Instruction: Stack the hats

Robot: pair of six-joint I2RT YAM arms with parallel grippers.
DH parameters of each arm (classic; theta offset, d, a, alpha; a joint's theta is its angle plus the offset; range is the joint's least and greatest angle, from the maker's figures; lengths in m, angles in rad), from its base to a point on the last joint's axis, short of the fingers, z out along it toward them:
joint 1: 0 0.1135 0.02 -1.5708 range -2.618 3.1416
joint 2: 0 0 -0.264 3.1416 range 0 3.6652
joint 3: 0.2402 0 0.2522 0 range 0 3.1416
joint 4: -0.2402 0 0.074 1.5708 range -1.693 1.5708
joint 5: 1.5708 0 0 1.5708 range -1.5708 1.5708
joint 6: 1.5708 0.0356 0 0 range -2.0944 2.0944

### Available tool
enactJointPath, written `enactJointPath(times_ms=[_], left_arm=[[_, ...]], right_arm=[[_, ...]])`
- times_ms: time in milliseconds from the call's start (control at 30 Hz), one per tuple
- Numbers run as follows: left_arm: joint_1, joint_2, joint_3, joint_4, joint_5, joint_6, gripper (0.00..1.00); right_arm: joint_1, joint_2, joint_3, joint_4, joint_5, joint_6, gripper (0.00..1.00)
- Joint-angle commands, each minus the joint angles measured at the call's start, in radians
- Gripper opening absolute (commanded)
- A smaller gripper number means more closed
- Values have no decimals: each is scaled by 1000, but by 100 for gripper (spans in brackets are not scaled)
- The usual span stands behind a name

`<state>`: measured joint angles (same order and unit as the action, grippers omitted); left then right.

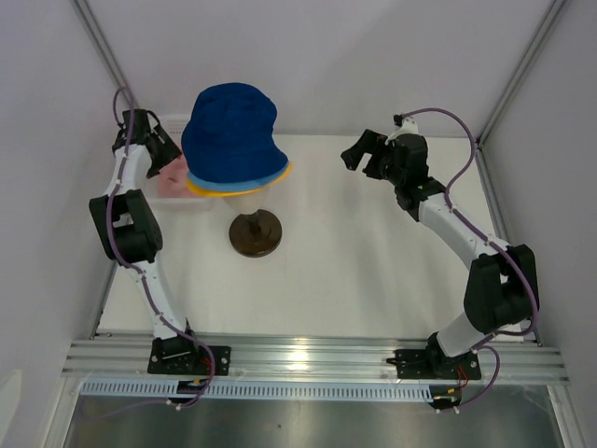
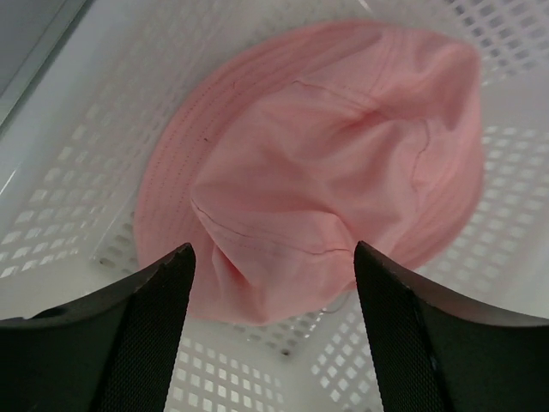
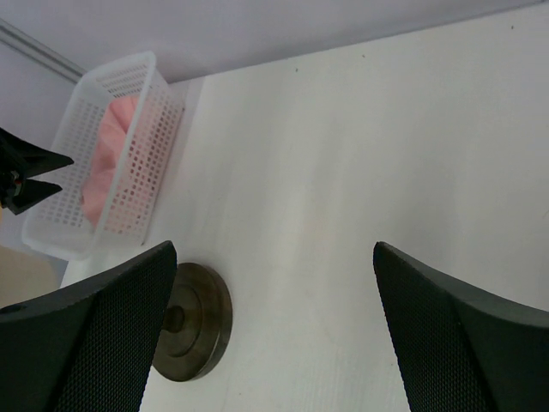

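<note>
- White table [image 1: 373, 271] inside white walls, both arms bolted at the near edge.
- Pink hat [image 2: 317, 163] lay crumpled in a white perforated basket [image 2: 69, 172] at the far left of the table, crown up and dented, brim spread over the basket floor.
- It was the only hat off the pile.
- My left gripper [image 2: 273, 253] hung right over the pink hat's near brim, jaws wide apart, nothing between them. No contact showed.
- Just right of the basket, the navy hat [image 1: 230, 131] sat on top of the pile. The light blue hat [image 1: 272, 177] brim and yellow hat [image 1: 219, 191] brim peeked out under it.
- The pile sat on a stand with a dark round base [image 1: 256, 233]; whatever the hats rested on was hidden.
- My right gripper [image 1: 359, 154] was raised over bare table well to the right of the pile, jaws wide, empty.
- Step, as I judged it: picking the last hat, three of four stacked.
- Next move called for lowering the left fingers onto a fold of the crown or brim and pinching the cloth.
- Then a lift clear of the basket wall and a carry over to the navy hat.
- Risk: floppy cloth slipping out, or the brim snagging on the basket rim.
</note>
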<state>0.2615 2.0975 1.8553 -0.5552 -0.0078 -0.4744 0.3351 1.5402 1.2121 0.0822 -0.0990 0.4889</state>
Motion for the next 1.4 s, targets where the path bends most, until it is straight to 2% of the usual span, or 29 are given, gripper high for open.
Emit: enactJointPath(times_ms=[0,200,267,300,333,433,467,500,800,1033,1200,1367], left_arm=[[-44,47,110,-100,-99,128,76],[-45,113,131,-130,-92,108,70],[-45,124,128,-130,-93,103,61],[-45,127,131,-133,-93,102,56],[-44,128,127,-138,-93,97,44],[-45,119,128,-140,-87,92,24],[-44,105,128,-143,-87,91,5],[-45,98,125,-143,-90,89,1],[-44,-157,97,-129,-28,117,1],[-44,-392,168,-192,-23,126,1],[-54,-556,215,-252,-37,141,1],[-54,-683,270,-223,-3,93,1]], right_arm=[[-21,64,63,22,-50,20,100],[-30,124,107,10,-87,37,100],[-30,123,106,11,-88,37,100],[-33,124,107,8,-88,34,99],[-36,126,110,5,-93,34,100],[-44,124,118,-10,-100,37,99],[-45,120,118,-12,-102,39,99],[-47,117,116,-10,-103,42,100],[-48,64,63,34,-148,66,100],[-51,-63,-48,123,-160,123,99],[-50,-124,-5,198,-238,143,99],[-41,-144,9,287,-298,203,99]])
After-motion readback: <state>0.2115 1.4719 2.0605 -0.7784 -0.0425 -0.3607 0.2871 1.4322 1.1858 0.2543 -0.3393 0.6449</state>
